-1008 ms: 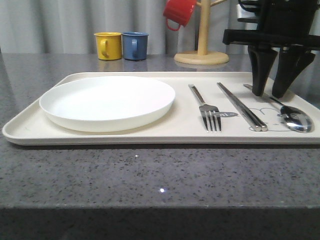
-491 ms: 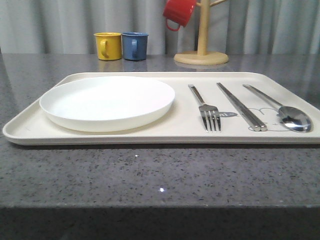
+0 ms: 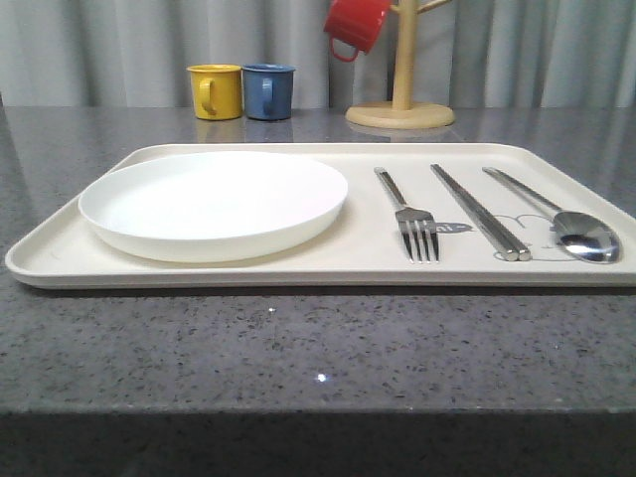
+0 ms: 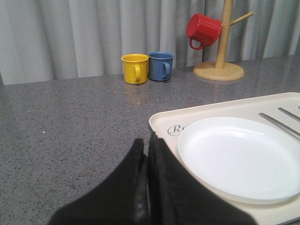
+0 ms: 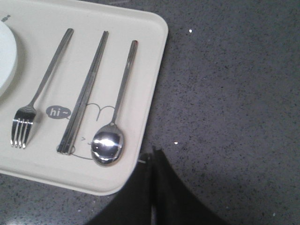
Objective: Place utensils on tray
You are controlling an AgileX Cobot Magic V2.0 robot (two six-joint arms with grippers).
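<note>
The cream tray (image 3: 248, 278) lies across the table. On it sit a round white plate (image 3: 213, 202) at the left, then a fork (image 3: 412, 219), a pair of chopsticks (image 3: 479, 212) and a spoon (image 3: 581, 235) side by side at the right. The right wrist view looks down on the fork (image 5: 33, 101), chopsticks (image 5: 84, 93) and spoon (image 5: 108, 144), with my right gripper (image 5: 152, 157) shut and empty just off the tray's corner. My left gripper (image 4: 147, 143) is shut and empty beside the tray's rim (image 4: 159, 126), near the plate (image 4: 239, 157).
A yellow mug (image 3: 216, 90) and a blue mug (image 3: 268, 90) stand at the back of the table. A red mug (image 3: 355, 25) hangs on a wooden mug tree (image 3: 401, 111) behind the tray. Grey speckled counter (image 3: 318, 348) lies in front of the tray.
One second ago my right gripper hung over the spoon's handle in the front view. It has since pulled out of that view, leaving the spoon lying on the tray.
</note>
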